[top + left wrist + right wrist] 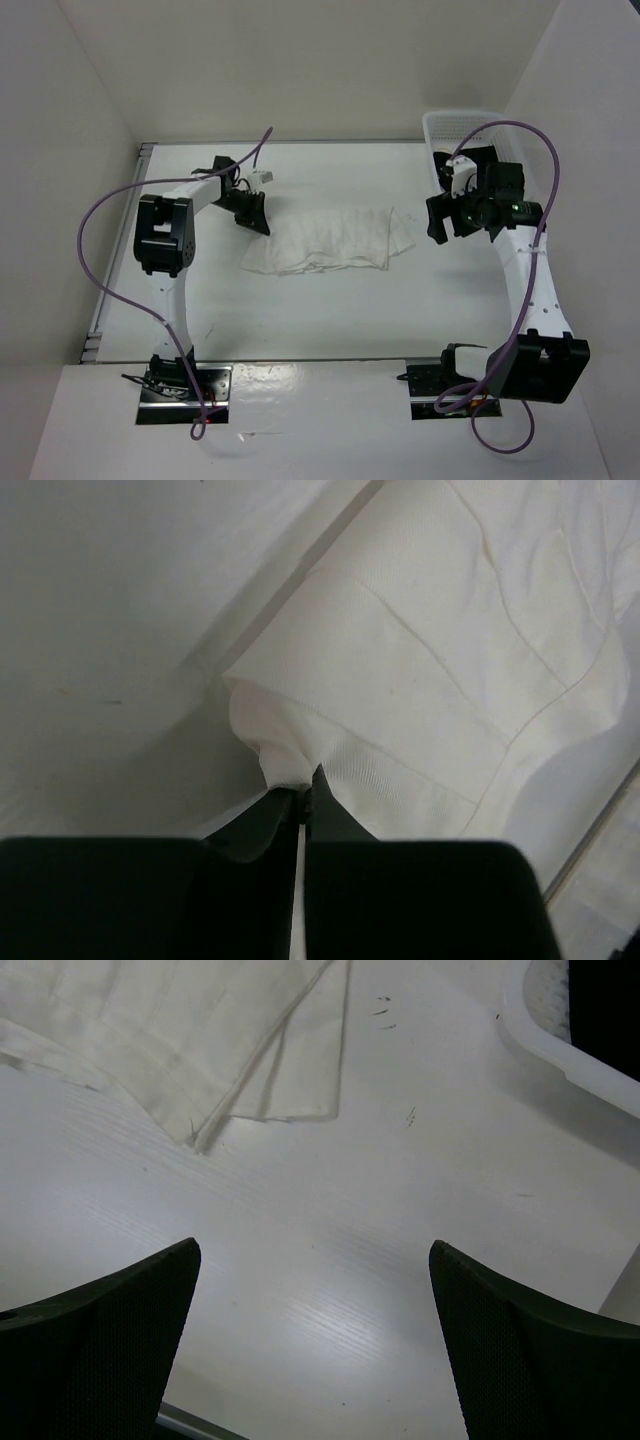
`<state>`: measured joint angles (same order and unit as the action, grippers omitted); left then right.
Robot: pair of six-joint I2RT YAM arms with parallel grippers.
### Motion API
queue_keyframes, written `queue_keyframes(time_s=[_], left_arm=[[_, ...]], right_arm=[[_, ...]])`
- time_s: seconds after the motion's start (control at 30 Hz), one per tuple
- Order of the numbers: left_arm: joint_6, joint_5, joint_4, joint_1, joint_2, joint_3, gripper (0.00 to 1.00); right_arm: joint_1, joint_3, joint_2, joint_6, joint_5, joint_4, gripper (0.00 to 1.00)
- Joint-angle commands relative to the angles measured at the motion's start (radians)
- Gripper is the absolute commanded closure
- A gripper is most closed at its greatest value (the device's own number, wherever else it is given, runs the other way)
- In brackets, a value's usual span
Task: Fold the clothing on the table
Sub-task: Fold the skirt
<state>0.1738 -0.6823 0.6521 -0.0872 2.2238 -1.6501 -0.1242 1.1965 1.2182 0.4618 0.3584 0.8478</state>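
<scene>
- Top view: the clothing (330,240) lies rumpled but flat on the desk (330,320), near its middle and slightly toward the far side. The left pincer (255,215) is down at the garment's left end, in contact with the fabric. The right pincer (437,218) hangs just off the right end, apart from the cloth, in front of a basket (440,125) of white mesh in the far right corner.
- Left wrist view: the left pincer (303,798) has its jaws closed together, with a bunched corner of the clothing (420,680) nipped between the tips. The rest of the garment spreads away over the desk (100,630), straight crease lines visible.
- Right wrist view: the right pincer (312,1255) has its jaws spread wide, with only bare desk (330,1140) between them. The clothing (180,1030) lies at upper left, clear of both fingers. The basket (560,1040) rim shows at upper right.
</scene>
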Motion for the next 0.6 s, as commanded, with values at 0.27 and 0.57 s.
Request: queue_keyframes(time_s=[0.27,0.57], left_arm=[[-0.079,-0.049,0.018,0.115,-0.177,0.245,1.00],[-0.132,0.012,-0.049,0.195,-0.317,0.404,1.00]], right_arm=[[0.035,-0.002,0.105,-0.094,0.048,-0.013,0.01],[0.116,0.080,0.388,-0.100,0.177,-0.081,0.01]])
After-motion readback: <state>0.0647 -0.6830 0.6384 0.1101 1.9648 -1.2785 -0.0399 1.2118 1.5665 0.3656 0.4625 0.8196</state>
